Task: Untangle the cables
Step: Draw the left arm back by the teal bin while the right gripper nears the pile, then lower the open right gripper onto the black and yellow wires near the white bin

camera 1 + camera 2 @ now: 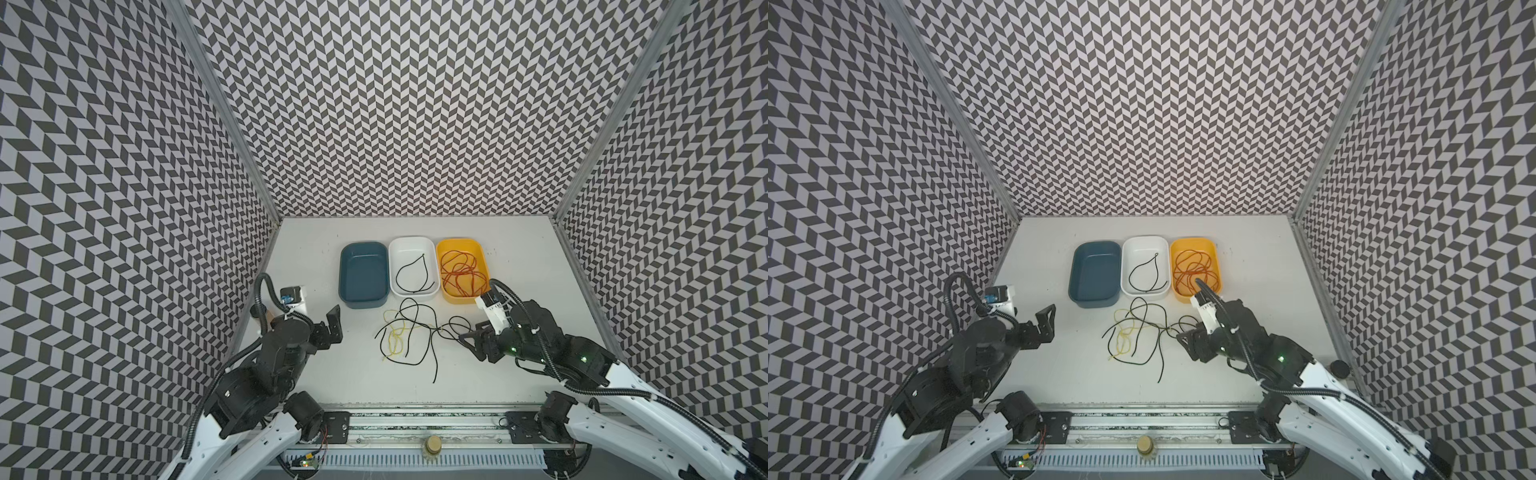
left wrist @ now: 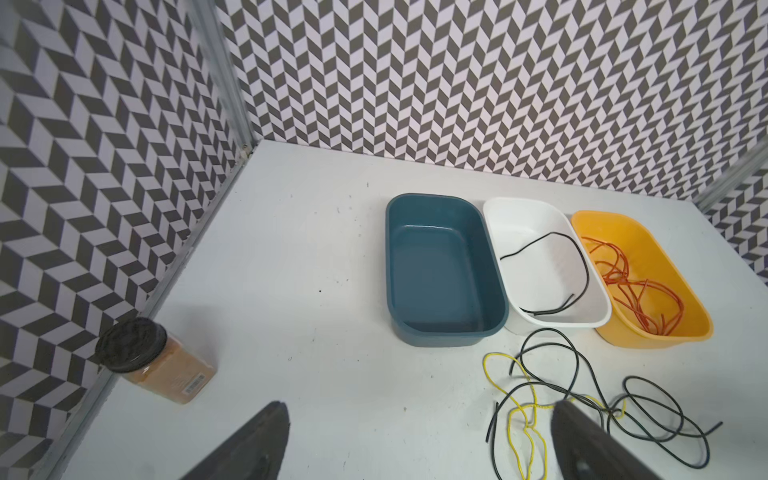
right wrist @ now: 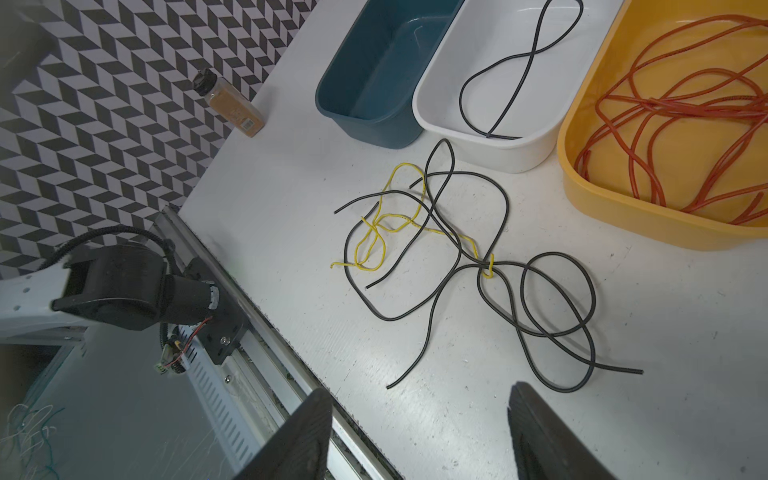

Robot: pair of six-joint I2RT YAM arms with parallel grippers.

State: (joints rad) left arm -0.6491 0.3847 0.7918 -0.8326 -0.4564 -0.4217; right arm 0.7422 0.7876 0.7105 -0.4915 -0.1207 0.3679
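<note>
Tangle of cables [image 1: 409, 334] on the white surface [image 1: 324, 374], just in front of three trays set side by side. We see several black cables [image 3: 507, 210] looped over and through one yellow cable [image 3: 402, 165]. The strands gather at a tight crossing on the side nearer the right claw [image 3: 419, 390].

A single black cable [image 2: 587, 274] lies curled inside the white tray [image 1: 401, 248], the middle of the three. A bundle of orange-red cables [image 1: 461, 270] fills the yellow tray [image 1: 461, 300] on the right. The blue tray [image 1: 361, 270] stands on the left, touching the white one.

The left claw [image 1: 332, 328] is released, its jaws spread wide with nothing between them, and it sits to the left of the tangle, apart from it. The right claw is likewise released. The right wrist view shows its jaws parted and gripping nothing. In both top views its tips sit just beside the rightmost black loop, but they do not touch it.

A jar [image 2: 166, 365] of orange-brown powder with a black lid stands at the left wall, well apart from the cables.
</note>
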